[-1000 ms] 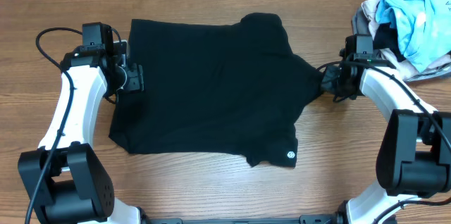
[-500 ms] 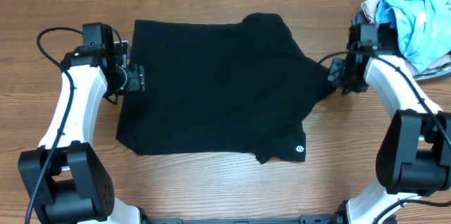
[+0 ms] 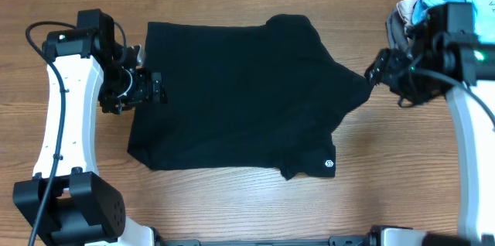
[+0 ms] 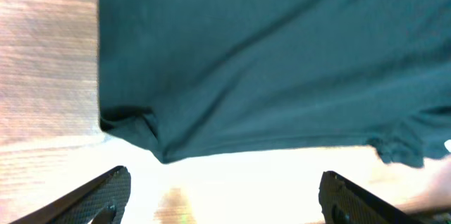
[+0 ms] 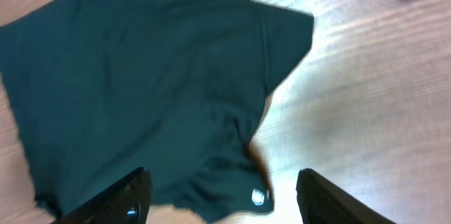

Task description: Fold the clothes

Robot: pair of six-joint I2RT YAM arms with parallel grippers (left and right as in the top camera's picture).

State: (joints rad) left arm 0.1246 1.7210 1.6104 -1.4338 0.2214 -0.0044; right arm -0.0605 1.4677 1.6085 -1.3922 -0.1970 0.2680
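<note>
Right pincer [image 3: 377, 70] now free, beside clothes [image 3: 240, 91]

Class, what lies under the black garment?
The wooden table shows all around the garment, so it lies on that. Anything else beneath is hidden.

We see a plain black garment [image 3: 240, 95], its logo [image 3: 329, 165] white, on the brown wood-grain table [image 3: 232, 207]; the corner bundle [image 3: 418, 5] is light-blue and grey.
</note>
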